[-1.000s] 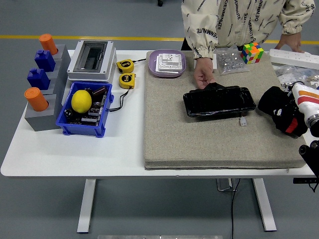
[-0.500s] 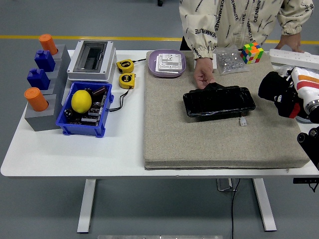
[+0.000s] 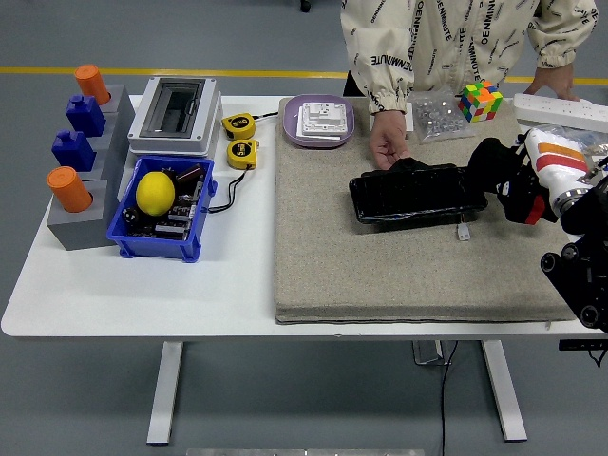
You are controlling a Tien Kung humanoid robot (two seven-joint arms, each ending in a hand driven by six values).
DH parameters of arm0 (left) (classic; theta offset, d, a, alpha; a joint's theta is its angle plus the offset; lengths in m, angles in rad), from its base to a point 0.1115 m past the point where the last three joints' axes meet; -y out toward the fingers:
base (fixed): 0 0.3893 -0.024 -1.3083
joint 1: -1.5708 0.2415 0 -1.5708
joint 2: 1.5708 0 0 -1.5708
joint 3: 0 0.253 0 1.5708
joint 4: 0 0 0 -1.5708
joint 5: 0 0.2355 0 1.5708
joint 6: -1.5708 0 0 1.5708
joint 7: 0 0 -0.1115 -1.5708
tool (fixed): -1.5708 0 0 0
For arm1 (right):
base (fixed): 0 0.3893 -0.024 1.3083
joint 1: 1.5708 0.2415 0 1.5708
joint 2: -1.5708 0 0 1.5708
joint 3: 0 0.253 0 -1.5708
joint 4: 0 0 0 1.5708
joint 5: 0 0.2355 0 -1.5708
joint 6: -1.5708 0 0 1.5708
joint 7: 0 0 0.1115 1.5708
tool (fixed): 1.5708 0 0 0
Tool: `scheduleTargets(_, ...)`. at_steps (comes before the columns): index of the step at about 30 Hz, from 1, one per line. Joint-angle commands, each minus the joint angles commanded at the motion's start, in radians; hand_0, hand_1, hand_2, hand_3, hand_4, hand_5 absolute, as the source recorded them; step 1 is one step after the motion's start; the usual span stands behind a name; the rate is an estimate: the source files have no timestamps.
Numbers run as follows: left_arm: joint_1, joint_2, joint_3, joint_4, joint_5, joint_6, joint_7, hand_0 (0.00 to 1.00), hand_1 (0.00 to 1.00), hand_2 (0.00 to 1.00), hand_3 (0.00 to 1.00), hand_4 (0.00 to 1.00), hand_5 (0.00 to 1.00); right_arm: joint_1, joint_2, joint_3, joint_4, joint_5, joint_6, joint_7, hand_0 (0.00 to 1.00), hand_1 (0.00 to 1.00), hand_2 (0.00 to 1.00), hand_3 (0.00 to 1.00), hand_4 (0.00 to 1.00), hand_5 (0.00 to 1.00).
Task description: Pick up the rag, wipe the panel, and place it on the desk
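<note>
Rag (image 3: 410,167), one black cloth, is held in the right robot hand at the right end of the single black panel (image 3: 416,194) on the tan mat (image 3: 399,256). One robot hand, the right hand (image 3: 503,176), has moved left since a second ago and now reaches the panel's right end; its finger state cannot be told. Two yellow tape measures (image 3: 240,139) sit beside the mat.
</note>
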Motion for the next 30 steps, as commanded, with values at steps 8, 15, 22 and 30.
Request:
scheduleTargets(8,-0.001,0.001,0.001,0.001,-0.001,0.000,0.000,0.634,0.658,0.685,0.573,0.613,0.510,0.007,0.026,-0.021,0.001,0.001,0.002,-0.002,0.236,0.307,0.365,0.357,0.938,0.062)
scheduleTargets(15,-0.002,0.000,0.001,0.000,-0.001,0.000,0.000,0.633,0.658,0.684,0.573,0.613,0.510,0.015,0.051,-0.060,0.002,0.006,0.006,-0.004,0.239,0.306,0.365,0.357,0.937,0.058)
scheduleTargets(22,0.000,0.001,0.004,0.000,-0.001,0.000,0.000,0.634,0.658,0.682,0.573,0.613,0.509,0.027,0.078,-0.108,0.016,0.010,0.008,-0.007,0.239,0.305,0.365,0.357,0.937,0.057)
scheduleTargets(30,0.002,0.003,0.010,0.000,-0.002,0.000,0.000,0.634,0.658,0.684,0.573,0.613,0.510,0.043,0.112,-0.152,0.040,0.013,0.010,-0.011,0.240,0.306,0.365,0.357,0.936,0.053)
